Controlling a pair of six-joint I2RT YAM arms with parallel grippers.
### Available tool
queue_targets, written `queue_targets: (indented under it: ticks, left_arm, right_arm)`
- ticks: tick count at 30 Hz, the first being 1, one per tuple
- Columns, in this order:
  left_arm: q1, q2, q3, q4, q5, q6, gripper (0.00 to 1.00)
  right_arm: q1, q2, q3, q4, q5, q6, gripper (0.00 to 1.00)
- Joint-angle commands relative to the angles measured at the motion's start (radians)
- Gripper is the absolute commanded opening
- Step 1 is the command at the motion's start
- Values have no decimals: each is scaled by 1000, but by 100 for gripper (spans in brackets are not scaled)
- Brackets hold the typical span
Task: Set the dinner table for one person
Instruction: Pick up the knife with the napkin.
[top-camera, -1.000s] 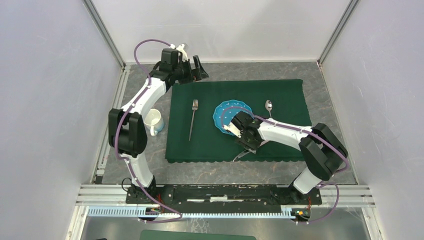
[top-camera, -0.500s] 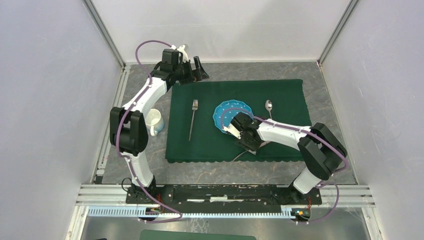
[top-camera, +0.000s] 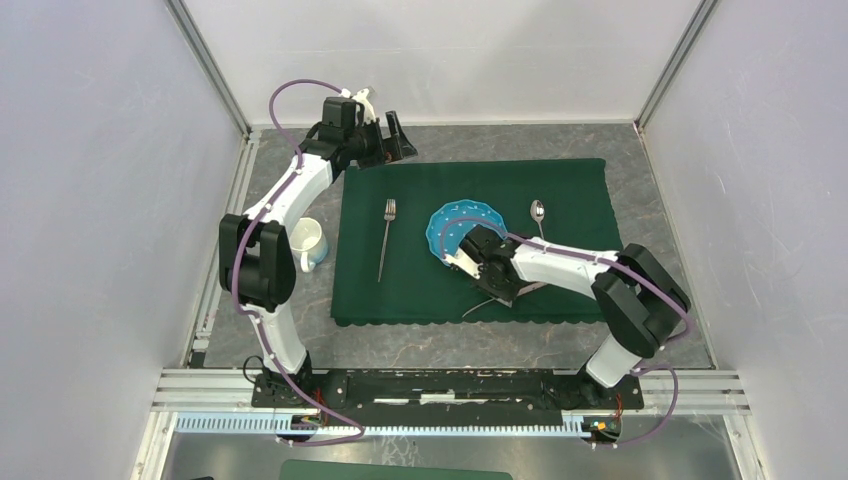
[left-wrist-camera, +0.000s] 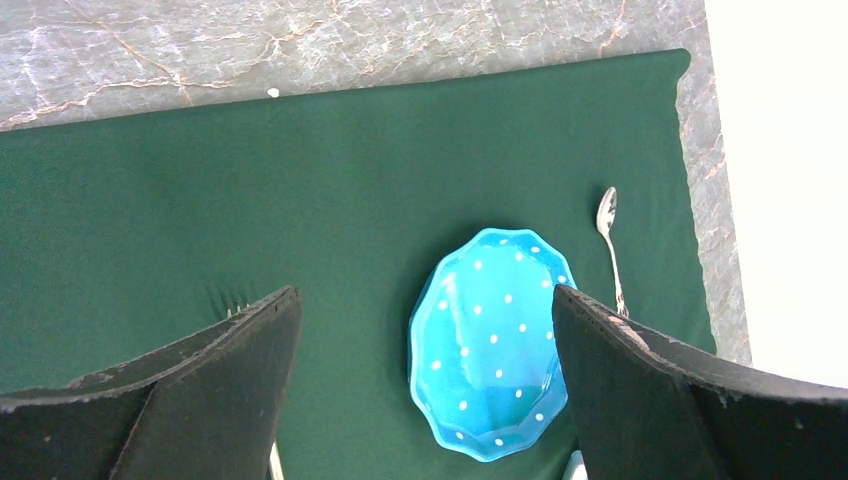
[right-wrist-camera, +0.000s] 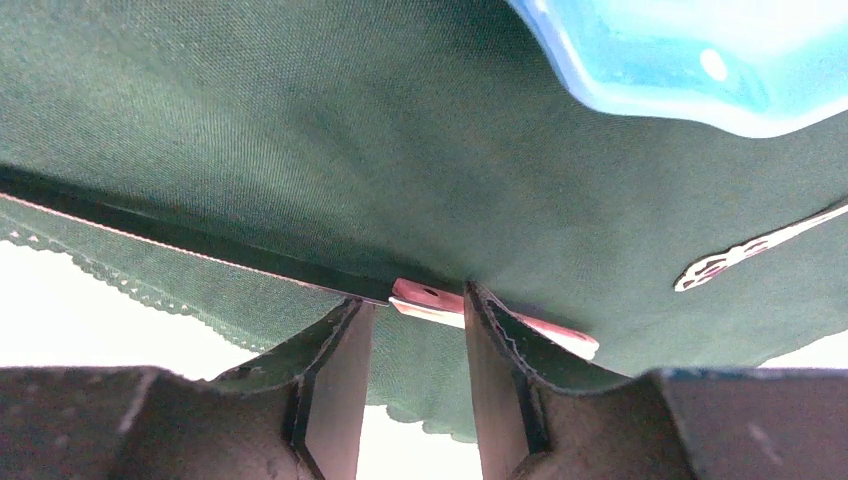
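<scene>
The dark-grey stone-look dinner table (top-camera: 500, 142) carries a dark green cloth (top-camera: 420, 275). On the cloth lie a blue white-dotted plate (top-camera: 455, 222), a fork (top-camera: 386, 238) to its left and a spoon (top-camera: 538, 212) to its right. My right gripper (top-camera: 490, 285) is low over the cloth just in front of the plate. In the right wrist view its fingers (right-wrist-camera: 412, 298) stand a little apart, and a knife (right-wrist-camera: 480, 312) stands on its edge on the cloth across their tips, not held. My left gripper (top-camera: 400, 140) hovers wide open and empty over the cloth's far left corner.
A white and blue mug (top-camera: 310, 243) stands on the table left of the cloth, beside the left arm. The left wrist view shows the plate (left-wrist-camera: 495, 345), the spoon (left-wrist-camera: 606, 215) and the fork tines (left-wrist-camera: 237, 310). White walls enclose the table.
My right gripper has sunk slightly and partly closed in front of the plate, and the knife tip has shifted a little with it. The left arm has not moved.
</scene>
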Motion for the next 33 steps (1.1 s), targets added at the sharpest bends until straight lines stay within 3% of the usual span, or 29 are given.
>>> queue_targets:
  ticks: [1,10,23,30,33]
  left_arm:
    - [4,2,43,9,28,-23,100]
    - [6,-5,36,0,27,-16,100]
    - [6,12,44,9,42,-28,100]
    - [6,4,27,22,42,-41,100]
    - [6,4,25,27,44,-48,100]
  right_arm:
    - [-6,100,-8,57,-1,5,43]
    - [-7,160,73,44,-3,-4,35]
    - [-6,136,86,23,-11,-9,36]
    - [-7,121,80,26,-20,-12,25]
    - [-6,120,85,23,-24,-12,13]
